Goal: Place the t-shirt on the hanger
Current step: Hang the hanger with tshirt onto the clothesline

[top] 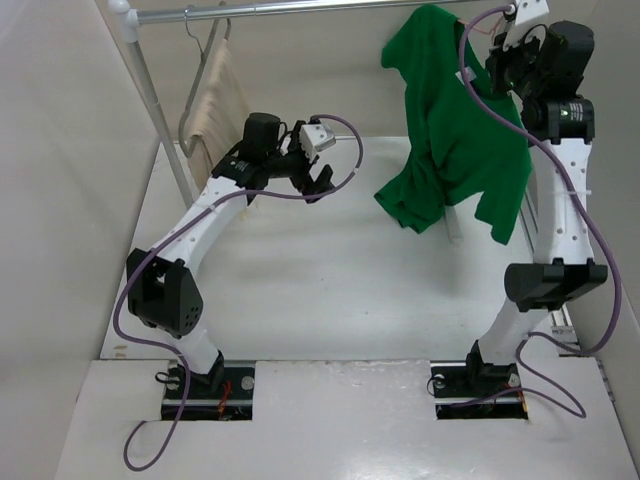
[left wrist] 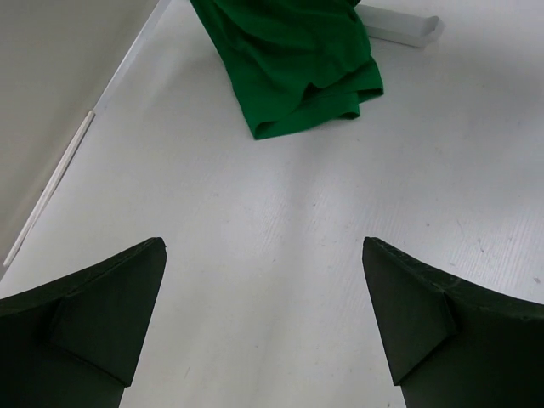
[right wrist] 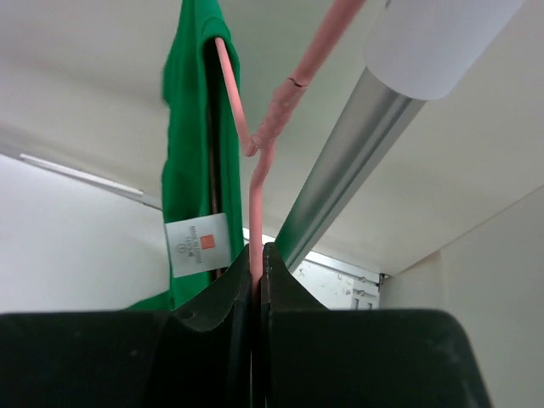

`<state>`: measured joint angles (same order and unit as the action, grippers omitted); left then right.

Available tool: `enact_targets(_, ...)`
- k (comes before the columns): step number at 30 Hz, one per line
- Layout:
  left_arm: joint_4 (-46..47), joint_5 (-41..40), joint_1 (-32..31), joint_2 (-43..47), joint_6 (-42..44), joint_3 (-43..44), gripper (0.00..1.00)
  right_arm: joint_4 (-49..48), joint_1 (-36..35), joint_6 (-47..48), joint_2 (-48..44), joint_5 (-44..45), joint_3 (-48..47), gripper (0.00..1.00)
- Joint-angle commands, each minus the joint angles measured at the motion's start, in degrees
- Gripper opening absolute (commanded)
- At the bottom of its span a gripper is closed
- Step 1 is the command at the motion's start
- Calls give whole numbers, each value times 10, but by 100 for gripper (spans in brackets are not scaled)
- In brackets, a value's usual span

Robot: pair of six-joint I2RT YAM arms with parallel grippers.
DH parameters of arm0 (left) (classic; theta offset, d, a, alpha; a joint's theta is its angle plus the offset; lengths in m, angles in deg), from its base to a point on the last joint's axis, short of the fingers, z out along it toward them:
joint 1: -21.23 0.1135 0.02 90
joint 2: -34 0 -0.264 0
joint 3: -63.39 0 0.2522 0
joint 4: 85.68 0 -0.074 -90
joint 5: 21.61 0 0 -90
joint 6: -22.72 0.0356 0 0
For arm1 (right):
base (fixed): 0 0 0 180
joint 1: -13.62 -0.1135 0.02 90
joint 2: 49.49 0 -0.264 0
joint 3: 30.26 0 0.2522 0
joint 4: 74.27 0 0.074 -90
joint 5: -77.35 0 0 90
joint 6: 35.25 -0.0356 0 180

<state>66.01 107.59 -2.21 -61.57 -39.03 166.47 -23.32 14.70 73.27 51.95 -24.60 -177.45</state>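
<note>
right gripper [right wrist: 257,255]: clamping thin pink wire hanger [right wrist: 255,200] | bright green cloth t-shirt [top: 455,130]: apparently draped on it, just beside | left gripper [left wrist: 263,244]: spread wide, empty

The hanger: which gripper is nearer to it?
Right. The right gripper is shut on the hanger beside the rail; the left gripper hangs open above the table, well off to the t-shirt's left.

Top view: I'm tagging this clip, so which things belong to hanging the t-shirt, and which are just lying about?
Job: t-shirt, hanger, right gripper shut on it.
Lying about: beige garment, white block.
</note>
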Motion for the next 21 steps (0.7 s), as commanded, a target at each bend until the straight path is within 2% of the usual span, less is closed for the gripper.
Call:
enact_targets(1,17,5,-2,47,-4,-12,100,-125,3,-47,10,30,-32,0)
enact_targets(7,29,-1,-2,60,-4,-39,100,-125,-15,-53,48,42,-68,0)
enact_targets(11,29,-6,-2,71,-4,-50,100,-118,-27,-53,38,37,-10,0)
enact_targets(13,29,-6,-2,77,1,-56,100,-129,-27,-53,17,30,33,37)
enact_targets(14,29,-6,-2,77,1,-62,100,-136,-27,-53,3,24,58,64)
enact_targets(15,29,-6,-2,77,1,-62,100,-142,-27,-46,-28,24,102,97)
enact_targets(17,29,-6,-2,83,1,-67,100,-149,-27,-35,-65,53,142,100)
enact_targets(21,29,-11,-7,89,7,-100,100,-171,-27,-10,-209,107,250,100)
